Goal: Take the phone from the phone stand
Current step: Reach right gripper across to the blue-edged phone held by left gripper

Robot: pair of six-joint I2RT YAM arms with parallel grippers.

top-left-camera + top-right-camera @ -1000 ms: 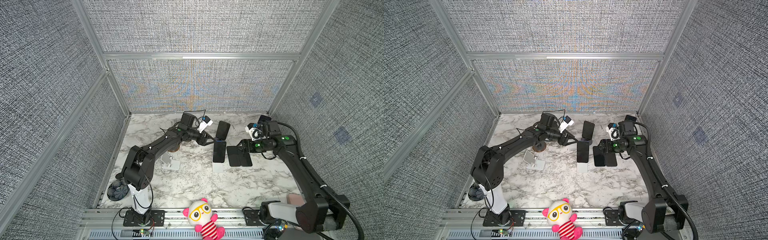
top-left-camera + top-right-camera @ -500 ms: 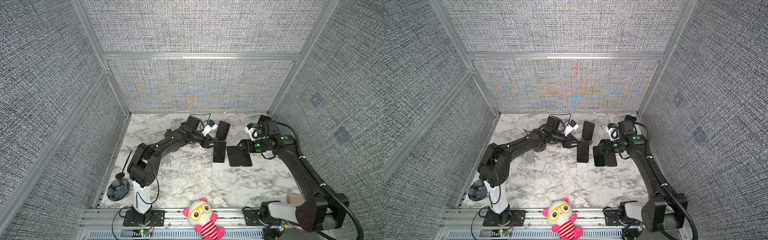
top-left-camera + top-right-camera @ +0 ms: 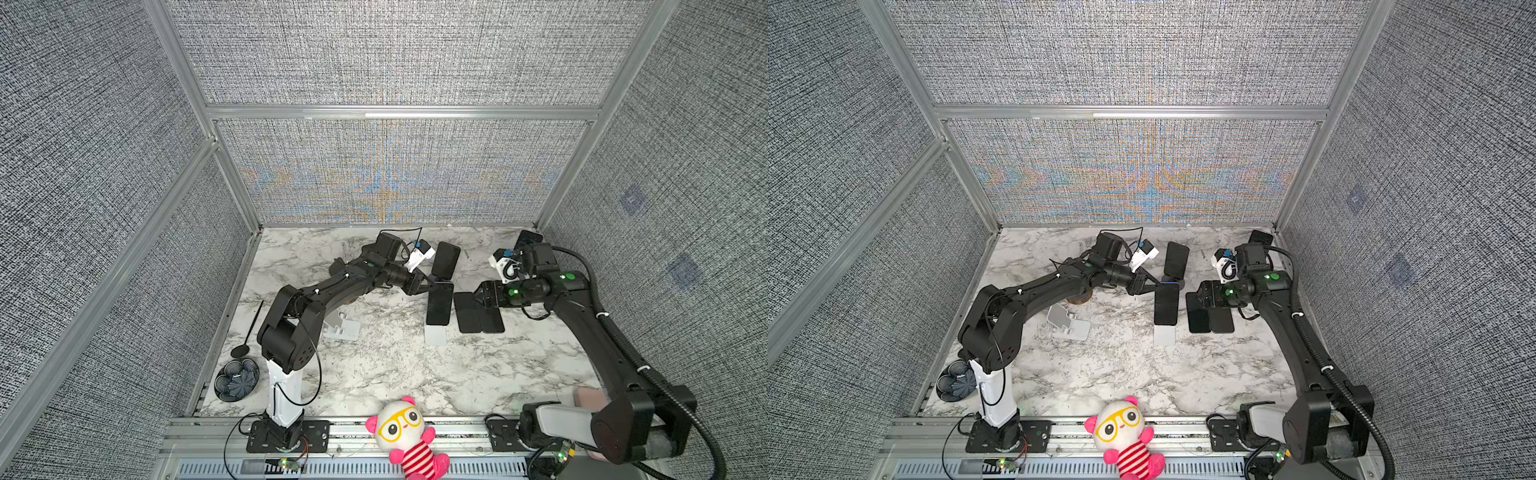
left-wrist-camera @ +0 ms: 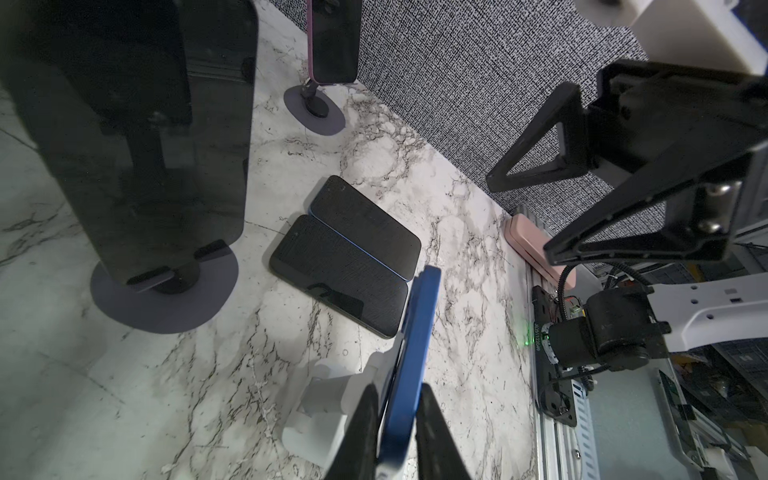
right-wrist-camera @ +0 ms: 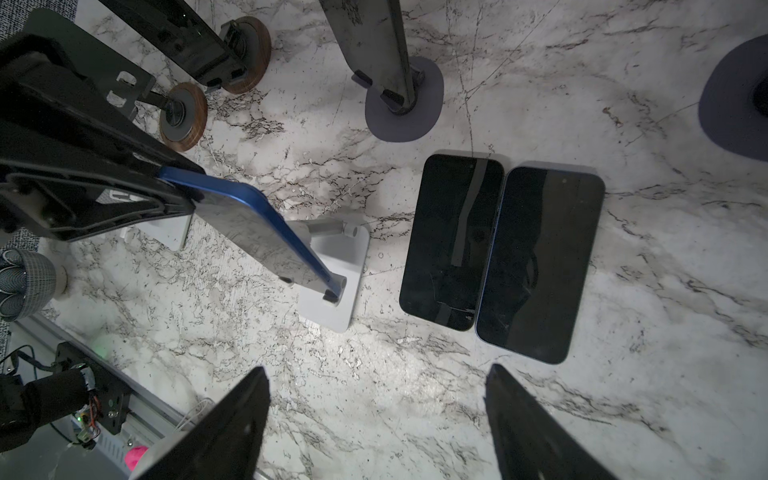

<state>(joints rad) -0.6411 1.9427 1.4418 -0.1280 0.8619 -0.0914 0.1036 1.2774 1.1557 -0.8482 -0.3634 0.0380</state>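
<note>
No brand is showing on the phone, whose dark screen is only reflecting the table. A white mark on the side of the left gripper is partly covered and cannot be read. The printed strip by the rail is too small to make out.

The phone is sitting near the table's middle, leaning back with its lower edge in the lip of the white stand. The left gripper is reaching in from 10 o'clock, and its jaws are clamping the phone's top edge, one of the fingers pressing each face.

The right gripper is hovering with jaws wide apart over the flat phones. These are lying side by side, touching, at 3 o'clock of the phone. A far phone is standing on its own round base at 12 o'clock.

A second ago the left gripper was already at the phone's top edge with its jaws parted. Since then it has moved in a little and closed on the top edge. The phone, the stand and the right arm are sitting where they were.
</note>
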